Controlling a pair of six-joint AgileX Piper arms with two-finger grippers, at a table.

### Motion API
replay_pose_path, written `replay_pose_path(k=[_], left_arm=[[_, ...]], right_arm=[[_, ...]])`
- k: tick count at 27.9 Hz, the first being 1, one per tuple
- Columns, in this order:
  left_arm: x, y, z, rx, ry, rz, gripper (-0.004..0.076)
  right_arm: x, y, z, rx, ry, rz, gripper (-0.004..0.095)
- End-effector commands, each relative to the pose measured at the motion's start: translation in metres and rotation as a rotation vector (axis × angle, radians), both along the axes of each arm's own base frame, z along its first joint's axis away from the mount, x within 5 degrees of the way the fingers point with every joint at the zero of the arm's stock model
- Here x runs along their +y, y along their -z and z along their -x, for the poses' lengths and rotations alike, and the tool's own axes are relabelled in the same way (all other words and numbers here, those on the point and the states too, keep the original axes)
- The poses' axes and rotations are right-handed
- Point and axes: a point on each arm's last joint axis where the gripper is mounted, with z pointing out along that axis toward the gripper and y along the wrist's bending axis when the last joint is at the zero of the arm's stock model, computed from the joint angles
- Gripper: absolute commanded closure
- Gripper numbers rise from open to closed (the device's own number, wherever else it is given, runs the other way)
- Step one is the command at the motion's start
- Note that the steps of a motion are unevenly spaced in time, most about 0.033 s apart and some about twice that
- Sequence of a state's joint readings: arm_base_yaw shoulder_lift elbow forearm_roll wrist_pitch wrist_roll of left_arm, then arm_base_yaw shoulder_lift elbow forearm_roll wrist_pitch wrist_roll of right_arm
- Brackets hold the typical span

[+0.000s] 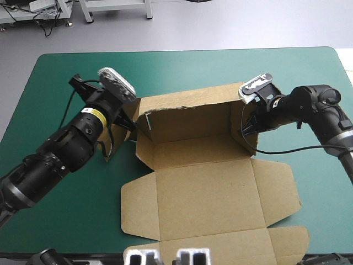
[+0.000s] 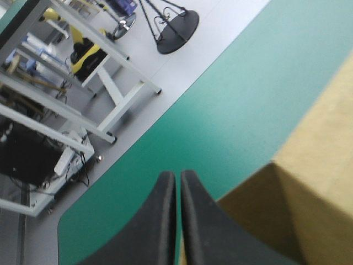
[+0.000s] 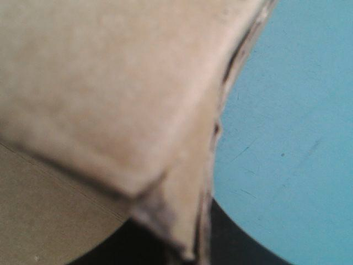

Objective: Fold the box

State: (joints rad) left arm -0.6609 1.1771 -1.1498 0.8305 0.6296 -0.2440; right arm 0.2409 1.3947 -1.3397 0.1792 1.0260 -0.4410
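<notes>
The brown box point(image 1: 198, 187) lies mid-table with its back and side walls raised and its lid flat toward the near edge. My left gripper point(image 1: 129, 118) is at the box's left wall. In the left wrist view its black fingers point(image 2: 177, 179) are all but shut, with brown board point(image 2: 309, 182) close beside them. My right gripper point(image 1: 249, 126) is at the right wall's upper corner. In the right wrist view the board point(image 3: 110, 83) fills most of the picture and runs down between the gripper's point(image 3: 187, 245) dark fingers, which are shut on it.
Bare teal-green cover point(image 1: 182, 72) stretches from the box's back wall to the table's far edge, and on both sides past the arms. The lid's front flap point(image 1: 231, 245) reaches over the near edge.
</notes>
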Motion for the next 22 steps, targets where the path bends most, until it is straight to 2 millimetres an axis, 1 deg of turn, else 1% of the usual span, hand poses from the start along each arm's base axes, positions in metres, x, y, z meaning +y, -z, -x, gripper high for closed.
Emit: replay_pose_path(k=[1, 3, 6, 8, 16, 18, 22], left_arm=[[0.029, -0.028, 0.002, -0.06, -0.071, 0.136, 0.0707], [0.045, -0.027, 0.002, -0.013, -0.116, 0.178, 0.0708], [0.058, -0.022, 0.001, 0.058, -0.172, 0.215, 0.0707], [0.066, -0.019, 0.0, 0.097, -0.211, 0.229, 0.0708], [0.079, -0.018, -0.001, 0.11, -0.247, 0.241, 0.071], [0.079, -0.018, -0.001, 0.114, -0.251, 0.236, 0.071], [0.08, -0.017, 0.0, 0.124, -0.257, 0.237, 0.071]], right_arm=[[-0.009, -0.029, 0.008, -0.059, -0.018, 0.064, 0.0932], [-0.01, -0.033, 0.006, -0.006, -0.023, 0.099, 0.0933], [-0.008, -0.032, -0.003, 0.048, -0.032, 0.11, 0.0933], [-0.003, -0.029, -0.015, 0.068, -0.038, 0.092, 0.0933], [0.013, 0.002, -0.077, 0.144, -0.04, 0.066, 0.0933], [0.018, 0.013, -0.093, 0.167, -0.045, 0.042, 0.0933], [0.022, 0.024, -0.123, 0.168, -0.04, 0.014, 0.0933]])
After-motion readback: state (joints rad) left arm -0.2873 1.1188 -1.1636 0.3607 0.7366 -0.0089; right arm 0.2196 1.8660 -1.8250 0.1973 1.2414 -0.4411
